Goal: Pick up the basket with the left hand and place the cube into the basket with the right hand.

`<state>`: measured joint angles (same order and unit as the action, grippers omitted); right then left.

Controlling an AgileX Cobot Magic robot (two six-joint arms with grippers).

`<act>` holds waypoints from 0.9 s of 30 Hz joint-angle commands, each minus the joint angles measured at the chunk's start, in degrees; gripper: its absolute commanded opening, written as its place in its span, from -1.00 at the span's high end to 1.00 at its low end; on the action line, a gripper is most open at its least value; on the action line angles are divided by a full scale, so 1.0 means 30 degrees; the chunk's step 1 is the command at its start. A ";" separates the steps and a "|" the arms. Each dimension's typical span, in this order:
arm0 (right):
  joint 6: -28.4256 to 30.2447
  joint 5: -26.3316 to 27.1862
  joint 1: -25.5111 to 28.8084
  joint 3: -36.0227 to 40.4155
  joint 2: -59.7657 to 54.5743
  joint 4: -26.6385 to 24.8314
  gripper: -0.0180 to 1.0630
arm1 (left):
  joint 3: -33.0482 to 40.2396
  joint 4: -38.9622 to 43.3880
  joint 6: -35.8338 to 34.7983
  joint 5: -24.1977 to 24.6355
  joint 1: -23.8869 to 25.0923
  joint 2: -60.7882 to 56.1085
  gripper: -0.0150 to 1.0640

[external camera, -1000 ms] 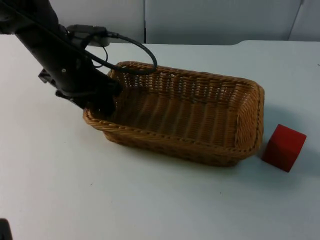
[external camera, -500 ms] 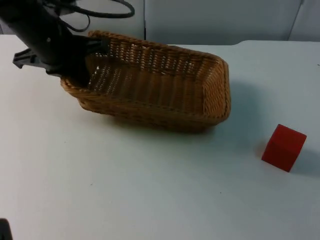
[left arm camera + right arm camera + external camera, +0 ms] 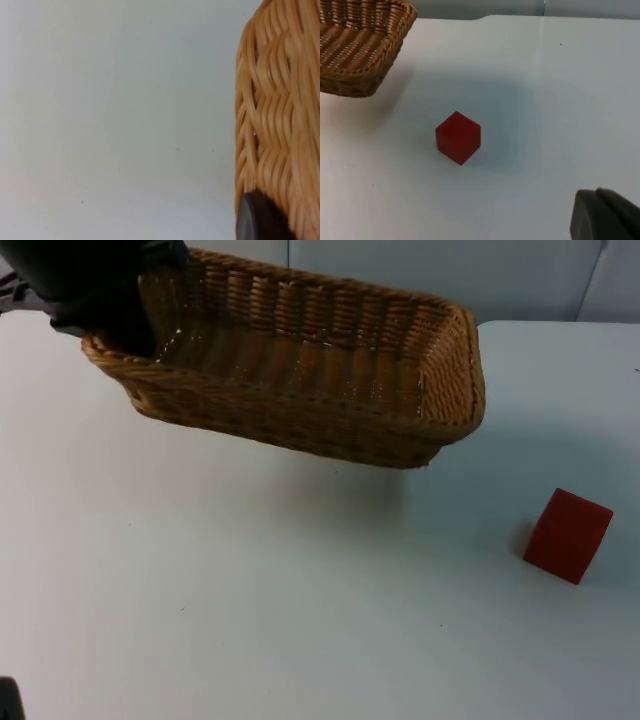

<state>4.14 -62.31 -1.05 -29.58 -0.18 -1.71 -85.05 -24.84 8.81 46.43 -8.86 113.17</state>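
A: Basket (image 3: 300,380)?
B: Brown wicker, oblong, hanging above the table (image 3: 250,620), left gripper (image 3: 130,335) clamping its end rim.
A: Cube (image 3: 568,536)?
B: Red, sitting ahead of the right gripper (image 3: 605,215); finger spread: fully shut.

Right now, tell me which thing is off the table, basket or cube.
The wicker basket, held up by the left gripper; the red cube sits on the table.

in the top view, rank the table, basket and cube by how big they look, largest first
1. Table, largest.
2. Basket, held by the left end effector above the table and nearer the camera, so it looks bigger than it would lying flat.
3. Cube, smallest, on the table.
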 commanded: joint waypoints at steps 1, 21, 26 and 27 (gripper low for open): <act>0.0036 0.0186 -0.0037 0.0112 0.0060 0.0000 0.97 | 0.0232 -0.0591 -0.0167 0.0199 -0.0051 -0.0659 0.98; 0.0036 0.0186 -0.0037 0.0112 0.0060 0.0000 0.97 | 0.2187 -0.0792 -0.0063 0.0476 -0.0051 -0.1015 0.98; 0.0036 0.0186 -0.0037 0.0112 0.0060 0.0000 0.97 | 0.2187 -0.0792 -0.0063 0.0245 -0.0051 -0.1015 0.98; 0.0036 0.0186 -0.0037 0.0112 0.0060 0.0000 0.97 | 0.2187 -0.0792 -0.0063 0.0161 -0.0051 -0.1015 0.98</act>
<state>4.14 -62.31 -1.05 -29.58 -0.18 -1.71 -78.49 -25.46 8.92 47.62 -8.86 110.99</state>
